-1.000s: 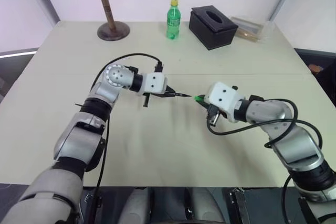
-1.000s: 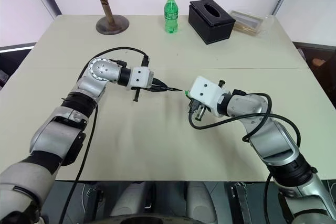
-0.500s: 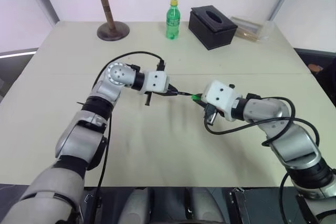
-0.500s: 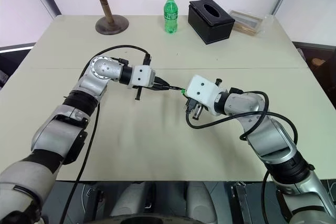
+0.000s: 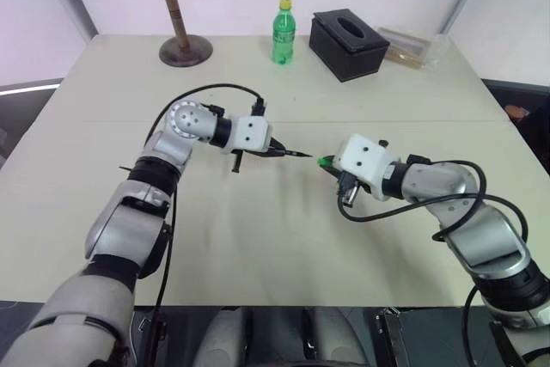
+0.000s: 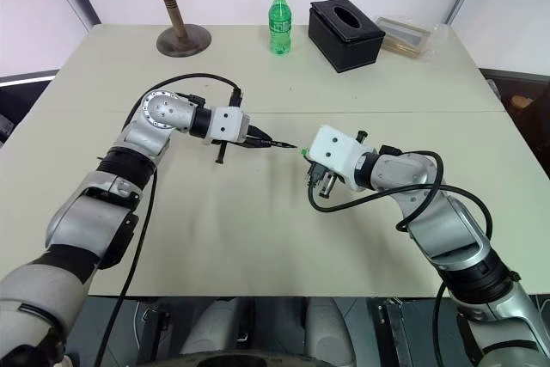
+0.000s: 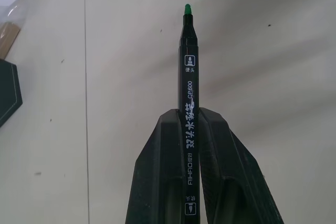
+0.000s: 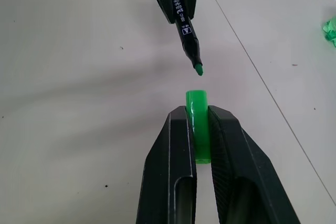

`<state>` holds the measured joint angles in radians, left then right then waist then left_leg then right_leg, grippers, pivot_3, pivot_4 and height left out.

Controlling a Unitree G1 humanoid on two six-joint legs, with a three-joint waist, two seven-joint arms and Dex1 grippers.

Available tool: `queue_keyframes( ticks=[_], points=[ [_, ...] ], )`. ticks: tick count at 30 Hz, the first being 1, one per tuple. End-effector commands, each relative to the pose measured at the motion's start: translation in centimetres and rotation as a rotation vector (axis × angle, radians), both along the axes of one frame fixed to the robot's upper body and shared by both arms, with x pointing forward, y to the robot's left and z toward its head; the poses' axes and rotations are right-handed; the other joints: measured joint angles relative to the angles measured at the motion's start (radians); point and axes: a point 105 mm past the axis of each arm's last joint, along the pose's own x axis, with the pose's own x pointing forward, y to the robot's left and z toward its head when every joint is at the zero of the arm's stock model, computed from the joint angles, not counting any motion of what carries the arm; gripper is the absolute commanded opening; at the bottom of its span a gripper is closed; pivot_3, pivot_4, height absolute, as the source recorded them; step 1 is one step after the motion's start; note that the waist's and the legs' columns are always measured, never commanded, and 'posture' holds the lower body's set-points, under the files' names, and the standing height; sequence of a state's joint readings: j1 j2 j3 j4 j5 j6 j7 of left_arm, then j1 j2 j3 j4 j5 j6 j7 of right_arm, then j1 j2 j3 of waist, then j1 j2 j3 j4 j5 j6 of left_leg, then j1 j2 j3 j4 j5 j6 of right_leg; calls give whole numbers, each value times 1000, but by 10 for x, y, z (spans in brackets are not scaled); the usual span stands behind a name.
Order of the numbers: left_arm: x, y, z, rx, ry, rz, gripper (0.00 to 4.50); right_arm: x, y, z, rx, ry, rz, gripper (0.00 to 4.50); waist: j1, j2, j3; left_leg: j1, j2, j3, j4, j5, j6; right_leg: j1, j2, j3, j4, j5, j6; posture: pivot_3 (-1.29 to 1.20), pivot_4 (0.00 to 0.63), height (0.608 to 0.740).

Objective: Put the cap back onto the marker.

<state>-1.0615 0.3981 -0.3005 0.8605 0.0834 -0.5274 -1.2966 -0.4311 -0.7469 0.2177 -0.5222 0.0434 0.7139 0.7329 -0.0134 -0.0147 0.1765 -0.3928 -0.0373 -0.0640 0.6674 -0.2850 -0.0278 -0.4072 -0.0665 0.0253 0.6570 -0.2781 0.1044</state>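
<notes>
Table: we work over a beige tabletop [image 5: 258, 238], with a green bottle [image 5: 284, 32] at 12 o'clock.
Left gripper [image 7: 190, 129]: pinching the marker [image 7: 188, 77], so its tip sticks out free.
Right gripper [image 8: 199, 124]: clamped on the cap [image 8: 197, 114], open end outward.
Gap: the tip sits just short of the cap, roughly in line.
Next: we judge a straight push should seat it.
</notes>
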Motion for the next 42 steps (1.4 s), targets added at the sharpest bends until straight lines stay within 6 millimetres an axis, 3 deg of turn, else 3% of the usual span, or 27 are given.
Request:
queue_keyframes(
  ticks=[1, 18, 33, 42],
  points=[
    [-1, -7, 20, -17, -58, -34, 0, 1, -4, 13, 11, -52, -11, 33, 0, 0, 0, 0, 0, 0, 0, 0, 0, 0, 0, 0, 0, 0, 0, 0, 150, 740],
    [-6, -12, 19, -6, -54, -60, 0, 0, 3, 16, 24, -57, 6, 33, 0, 0, 0, 0, 0, 0, 0, 0, 0, 0, 0, 0, 0, 0, 0, 0, 150, 740],
    [-4, -9, 17, 5, -55, -48, 0, -1, -7, 19, 5, -59, -15, 33, 0, 0, 0, 0, 0, 0, 0, 0, 0, 0, 0, 0, 0, 0, 0, 0, 150, 740],
    [-4, -11, 16, 6, -58, -49, 0, -6, 1, 19, 14, -48, 10, 33, 0, 0, 0, 0, 0, 0, 0, 0, 0, 0, 0, 0, 0, 0, 0, 0, 150, 740]
  ],
)
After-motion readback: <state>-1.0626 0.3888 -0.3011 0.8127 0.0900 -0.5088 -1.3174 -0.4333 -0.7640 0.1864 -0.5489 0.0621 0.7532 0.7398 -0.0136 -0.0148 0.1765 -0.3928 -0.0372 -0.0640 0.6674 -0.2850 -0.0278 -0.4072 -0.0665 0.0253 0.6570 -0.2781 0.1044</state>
